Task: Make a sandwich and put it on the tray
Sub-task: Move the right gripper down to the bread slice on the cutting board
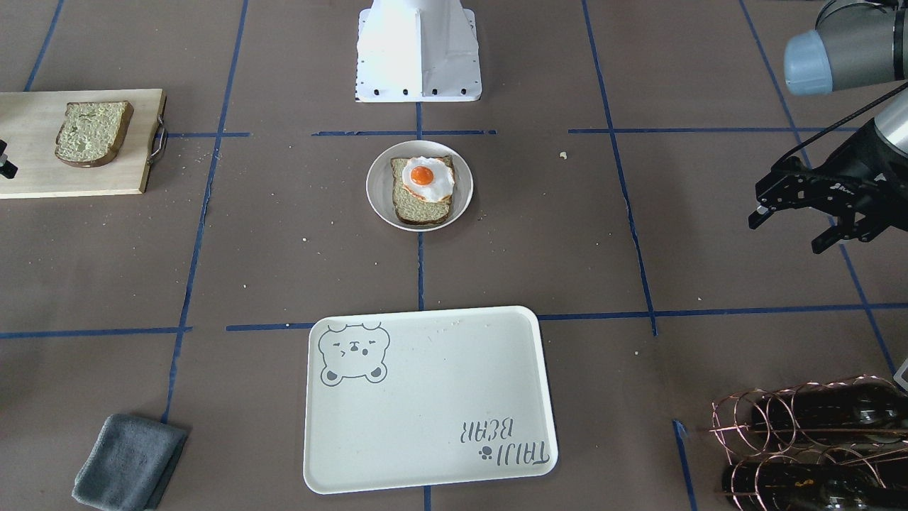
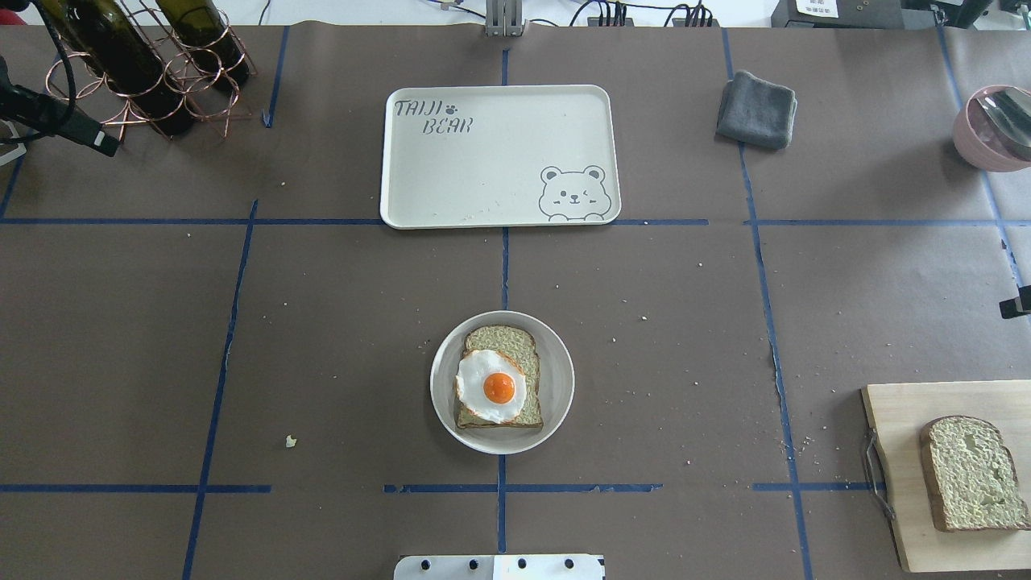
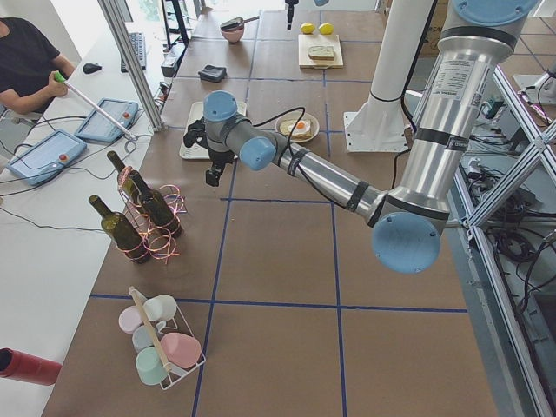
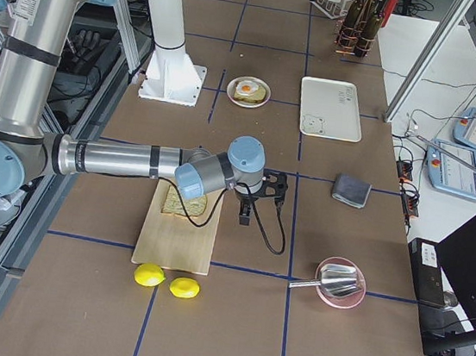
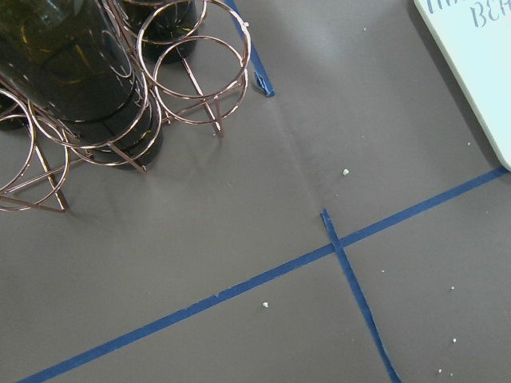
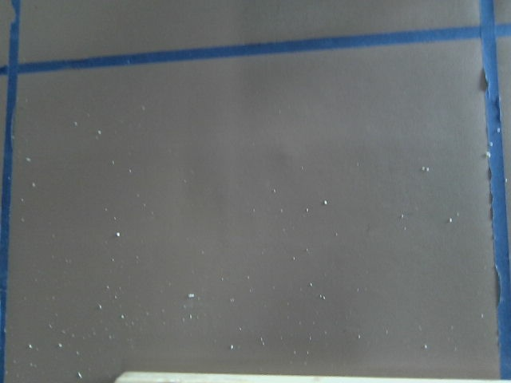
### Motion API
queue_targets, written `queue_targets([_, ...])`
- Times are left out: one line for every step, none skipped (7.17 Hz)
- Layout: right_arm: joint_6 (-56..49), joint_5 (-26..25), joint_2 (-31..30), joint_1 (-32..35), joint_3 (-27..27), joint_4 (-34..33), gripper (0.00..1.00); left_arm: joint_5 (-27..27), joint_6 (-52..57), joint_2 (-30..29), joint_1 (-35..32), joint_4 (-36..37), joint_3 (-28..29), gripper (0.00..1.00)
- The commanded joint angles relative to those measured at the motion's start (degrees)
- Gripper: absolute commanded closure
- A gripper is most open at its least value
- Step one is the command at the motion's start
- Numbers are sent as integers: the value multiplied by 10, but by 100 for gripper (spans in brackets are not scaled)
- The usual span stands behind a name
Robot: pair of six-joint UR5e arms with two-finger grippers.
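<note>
The sandwich (image 2: 515, 403) is seen unfinished near the middle of the table. One bread slice (image 2: 501, 340) is laid on a small round white plate (image 2: 557, 379), and a fried egg (image 2: 491, 387) is set on top of it, yolk uppermost. The second slice (image 2: 970, 475) is left flat on a pale wooden cutting board (image 2: 890, 419) on the robot's right, well apart from the plate. The tray (image 2: 483, 161) is placed beyond the plate, away from the robot's base, with its bear drawing in the near corner on the robot's right.

The left hand (image 1: 789, 233) is held above the table on the robot's left, near a copper wire bottle rack (image 2: 149, 101), and its fingers are seen spread. The right hand (image 4: 259, 207) is held above the table just beside the cutting board. Only slivers of it are caught in the front and overhead views, but it is spread too. A folded grey cloth (image 2: 757, 109) is laid near the tray, on the robot's right.
</note>
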Motion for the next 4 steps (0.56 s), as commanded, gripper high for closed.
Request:
queue_targets([112, -50, -87, -91, 5, 146, 1, 1, -64, 1, 14, -42, -5, 0])
queue_targets([173, -93, -117, -159, 4, 206, 1, 1, -79, 1, 17, -47, -6, 0])
queue_targets([197, -99, -128, -181, 4, 229, 1, 1, -92, 2, 17, -59, -10, 0])
queue_targets([197, -100, -136, -191, 4, 229, 1, 2, -99, 2, 17, -60, -13, 0])
